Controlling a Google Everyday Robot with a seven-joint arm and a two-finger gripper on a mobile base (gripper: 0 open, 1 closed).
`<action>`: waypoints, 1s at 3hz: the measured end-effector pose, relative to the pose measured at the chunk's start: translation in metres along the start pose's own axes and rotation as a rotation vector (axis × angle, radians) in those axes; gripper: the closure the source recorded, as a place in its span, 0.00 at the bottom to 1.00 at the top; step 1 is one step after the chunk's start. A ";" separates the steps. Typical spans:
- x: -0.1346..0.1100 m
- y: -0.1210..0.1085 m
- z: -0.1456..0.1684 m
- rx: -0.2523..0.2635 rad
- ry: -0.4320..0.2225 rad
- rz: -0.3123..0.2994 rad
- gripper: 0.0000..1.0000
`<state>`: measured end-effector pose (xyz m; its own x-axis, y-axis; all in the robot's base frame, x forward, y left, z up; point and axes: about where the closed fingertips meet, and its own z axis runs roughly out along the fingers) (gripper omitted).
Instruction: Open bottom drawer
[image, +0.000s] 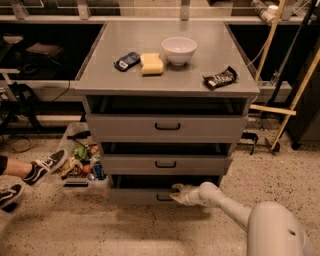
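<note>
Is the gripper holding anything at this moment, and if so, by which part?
The gripper is at the black handle of the bottom drawer. Whether it really grips the handle cannot be told.

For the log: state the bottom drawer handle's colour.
The bottom drawer handle is black, camera view; gripper at it.

A white bowl (179, 50), yellow sponge (151, 63), blue packet (127, 61) and snack bar (220, 78) are sitting on the cabinet top (165, 86); a cluttered bin (80, 167) is resting left of my gripper (176, 193), low at the cabinet front.
</note>
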<state>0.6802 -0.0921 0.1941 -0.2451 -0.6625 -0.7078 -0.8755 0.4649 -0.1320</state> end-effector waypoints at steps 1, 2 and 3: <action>-0.004 0.000 -0.005 0.000 0.000 0.000 1.00; -0.011 -0.007 -0.013 0.028 -0.015 -0.028 1.00; -0.011 -0.007 -0.013 0.028 -0.015 -0.029 1.00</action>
<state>0.6835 -0.0955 0.2122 -0.2139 -0.6672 -0.7135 -0.8701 0.4621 -0.1713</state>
